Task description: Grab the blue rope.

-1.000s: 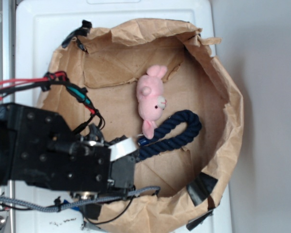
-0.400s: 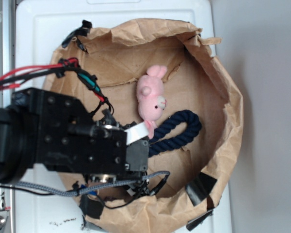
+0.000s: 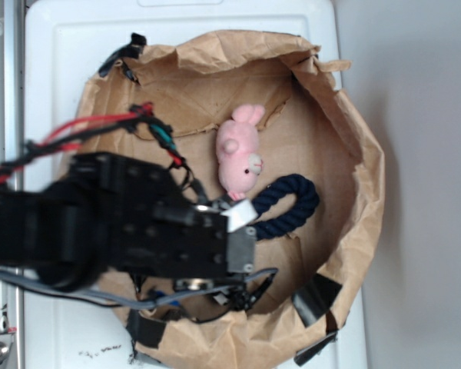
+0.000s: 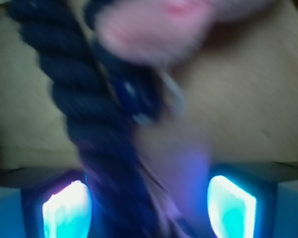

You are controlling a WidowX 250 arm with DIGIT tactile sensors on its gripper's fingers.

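Looking through the wrist view first, we list what sits closest, then move outward.

Gripper (image 4: 149,203): we see its two fingers (image 4: 67,206) glowing cyan at the lower left and lower right of the wrist frame, standing apart with a gap between them, so it is open.
Blue rope (image 4: 84,119): in the wrist view it runs from the upper left down into the gap between the fingers, nearer the left one; we cannot tell whether it touches either. A shiny blue capped end shows near the middle of the frame.
Pink plush (image 4: 154,29): blurred, at the top of the wrist frame, just beyond the rope's cap.
Arm in the exterior view: the black arm fills the left and lower-middle of the frame, with the gripper (image 3: 242,223) over the rope's near end.
Rope in the exterior view: the blue rope (image 3: 292,201) loops out to the right of the gripper, just below the pink plush (image 3: 240,150).
Paper bag (image 3: 353,154): crumpled brown walls ring the rope and plush.
White surface (image 3: 61,46): it lies under the bag.
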